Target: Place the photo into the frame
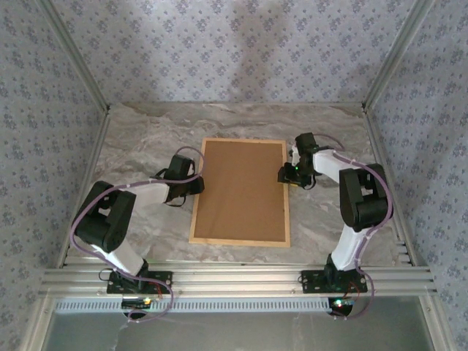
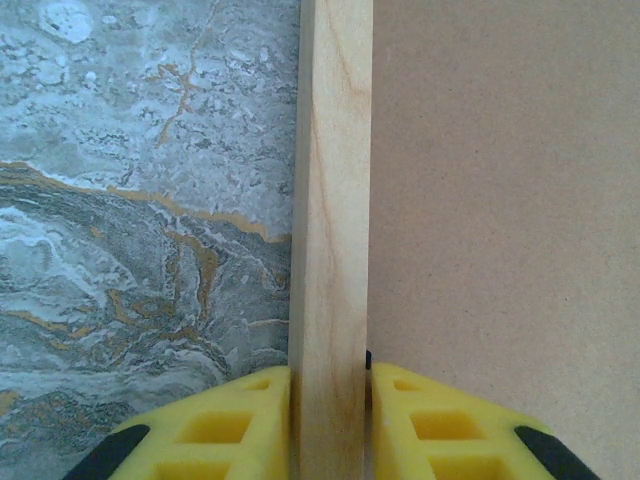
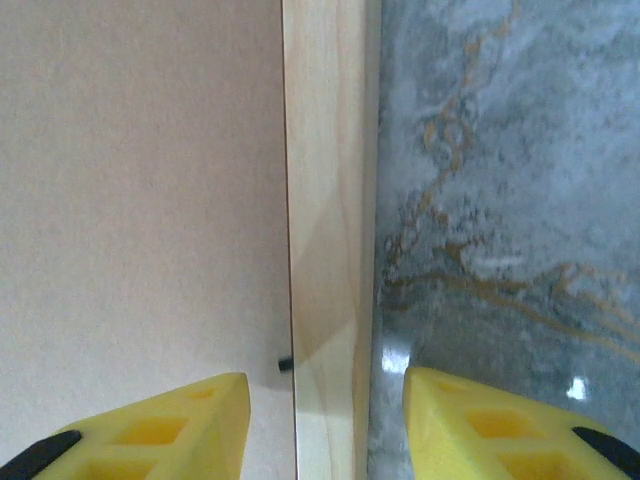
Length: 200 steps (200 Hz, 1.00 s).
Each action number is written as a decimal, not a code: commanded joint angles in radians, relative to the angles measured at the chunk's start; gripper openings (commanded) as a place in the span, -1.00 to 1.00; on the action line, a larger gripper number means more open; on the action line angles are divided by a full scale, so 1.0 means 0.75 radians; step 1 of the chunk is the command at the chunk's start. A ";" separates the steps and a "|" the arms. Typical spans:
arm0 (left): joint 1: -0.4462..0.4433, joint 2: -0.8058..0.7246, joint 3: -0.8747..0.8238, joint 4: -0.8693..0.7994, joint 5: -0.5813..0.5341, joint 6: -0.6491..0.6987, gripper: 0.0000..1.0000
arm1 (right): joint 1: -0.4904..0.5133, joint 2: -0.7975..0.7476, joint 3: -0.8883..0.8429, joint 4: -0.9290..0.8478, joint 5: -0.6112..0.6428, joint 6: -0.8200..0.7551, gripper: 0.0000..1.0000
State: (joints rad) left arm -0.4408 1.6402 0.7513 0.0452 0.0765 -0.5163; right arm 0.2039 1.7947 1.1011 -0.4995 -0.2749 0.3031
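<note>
Marbled tabletop (image 1: 146, 146) is bearing the tan frame (image 1: 240, 241), board (image 1: 241, 190) inside, left gripper (image 2: 330, 385) clamping one rail, right gripper (image 3: 325, 390) straddling another, fingers (image 3: 480, 420) apart.

The left gripper (image 2: 330, 405) has one light wooden rail of the frame (image 2: 332, 200) pinched between its yellow fingers (image 2: 220, 428), one pressed flat against each side of the wood. The rail runs straight up and away from the jaws. To its right lies the plain brown backing board (image 2: 510, 200), butted against the rail's inner edge. To its left is bare grey marbled tabletop (image 2: 140, 200) with rusty gold veins.
</note>
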 commanded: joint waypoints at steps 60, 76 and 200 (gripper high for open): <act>-0.021 0.057 -0.020 -0.189 -0.004 0.024 -0.48 | 0.021 -0.026 -0.084 -0.066 0.064 -0.032 -0.29; -0.022 0.051 -0.012 -0.200 -0.006 0.022 -0.47 | 0.021 -0.012 -0.076 -0.062 0.068 -0.034 -0.36; 0.071 0.082 0.482 -0.461 -0.173 0.095 0.16 | 0.055 -0.020 -0.088 0.009 0.082 -0.048 -0.52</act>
State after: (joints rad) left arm -0.4133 1.6287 0.9909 -0.2356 -0.0231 -0.4774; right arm 0.2348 1.7592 1.0451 -0.5137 -0.2478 0.2874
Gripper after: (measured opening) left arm 0.598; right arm 0.242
